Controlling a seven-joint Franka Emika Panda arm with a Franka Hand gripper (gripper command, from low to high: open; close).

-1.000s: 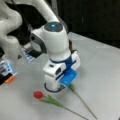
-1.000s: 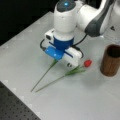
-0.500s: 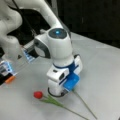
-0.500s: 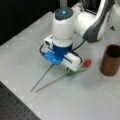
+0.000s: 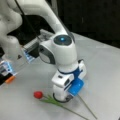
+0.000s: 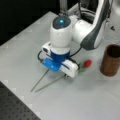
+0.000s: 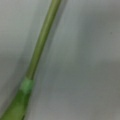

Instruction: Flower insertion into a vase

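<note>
A flower lies flat on the grey table, with a red bud [image 5: 38,94] [image 6: 87,63] and a long thin green stem [image 5: 83,106] [image 6: 46,85]. My gripper [image 5: 61,98] [image 6: 65,75] is down at the table, right over a second flower's stem, away from the bud, its white and blue head hiding the fingertips. The wrist view shows the stem [image 7: 40,45] very close, running diagonally over bare table, with no fingers in sight. The dark brown vase [image 6: 111,60] stands upright at a front view's right, apart from the bud, its mouth empty.
The arm's white base and some equipment with blue lights [image 5: 27,56] and an orange part [image 5: 10,80] sit at a front view's left. A black perforated board [image 6: 15,107] borders the table at a front view's bottom left.
The gripper has come down from above the second flower to table level over its stem. The flower and the vase have stayed where they were.
</note>
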